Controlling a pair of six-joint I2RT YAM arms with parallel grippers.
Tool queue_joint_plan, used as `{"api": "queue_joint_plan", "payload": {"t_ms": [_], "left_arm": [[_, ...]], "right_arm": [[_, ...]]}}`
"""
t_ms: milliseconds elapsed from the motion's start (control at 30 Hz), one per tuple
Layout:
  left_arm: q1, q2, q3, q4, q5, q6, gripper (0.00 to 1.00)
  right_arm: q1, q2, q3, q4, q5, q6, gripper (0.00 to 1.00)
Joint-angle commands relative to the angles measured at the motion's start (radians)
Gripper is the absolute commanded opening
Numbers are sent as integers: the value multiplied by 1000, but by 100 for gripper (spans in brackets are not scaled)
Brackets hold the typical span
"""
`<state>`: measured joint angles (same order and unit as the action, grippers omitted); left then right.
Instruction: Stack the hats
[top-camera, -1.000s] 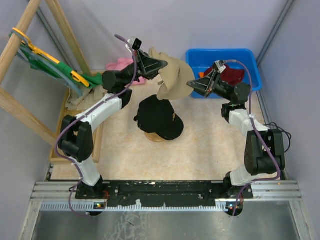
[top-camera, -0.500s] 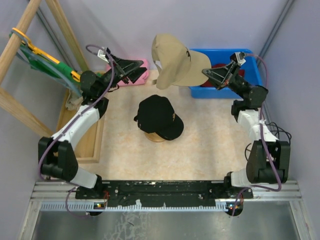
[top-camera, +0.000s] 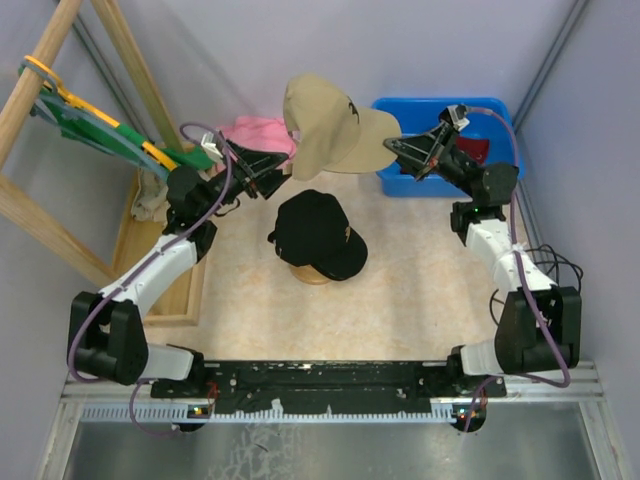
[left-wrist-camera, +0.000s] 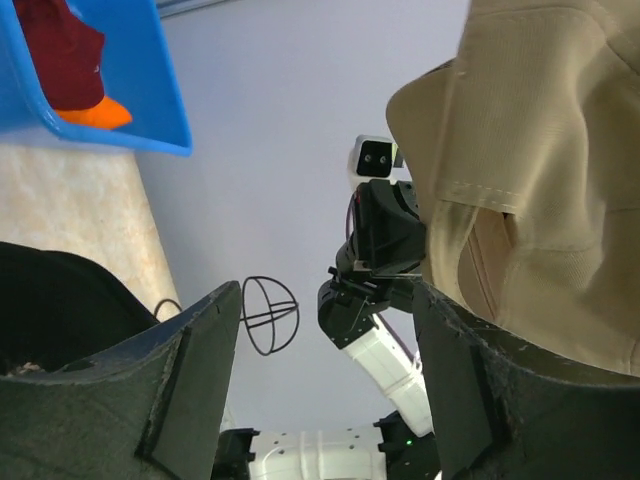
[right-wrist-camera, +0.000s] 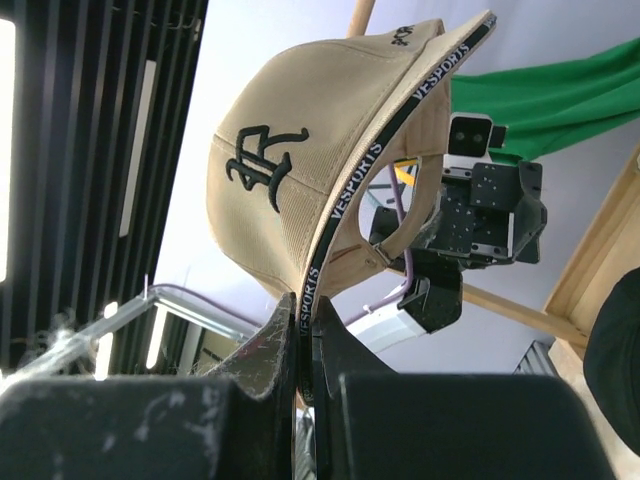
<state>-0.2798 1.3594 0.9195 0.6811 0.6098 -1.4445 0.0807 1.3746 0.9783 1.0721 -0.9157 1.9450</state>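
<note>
The tan cap (top-camera: 322, 125) hangs in the air, above and just behind the black cap (top-camera: 318, 235) that sits mid-table. The right gripper (top-camera: 392, 150) pinches the edge of its brim between closed fingers. The left gripper (top-camera: 275, 167) hovers near the tan cap, fingers spread, holding nothing. A blue bin (top-camera: 430, 108) stands behind.

On the tan cap (right-wrist-camera: 300, 130) — "VESPORTS" twice along its brim edge.

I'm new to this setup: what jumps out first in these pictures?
A tan cap hangs in the air at the far side of the table, pinched by its brim in the right gripper. Nearer, a black cap sits on a wooden stand; the left gripper is open and empty.
</note>
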Motion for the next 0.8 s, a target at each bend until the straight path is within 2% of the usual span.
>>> {"api": "queue_joint_plan", "payload": {"t_ms": [0, 200, 600, 700, 767], "left_arm": [[-10, -21, -9, 164, -34, -117, 75], [-34, 36, 58, 243, -2, -207, 76], [-91, 104, 112, 245, -32, -211, 76], [-110, 128, 125, 248, -57, -218, 70], [-111, 132, 124, 247, -79, -223, 54]], "right_arm": [[35, -32, 95, -43, 47, -71, 0], [62, -24, 98, -69, 54, -102, 0], [85, -18, 80, -82, 52, -121, 0], [100, -22, 75, -100, 49, -137, 0], [101, -33, 65, -116, 41, -152, 0]]}}
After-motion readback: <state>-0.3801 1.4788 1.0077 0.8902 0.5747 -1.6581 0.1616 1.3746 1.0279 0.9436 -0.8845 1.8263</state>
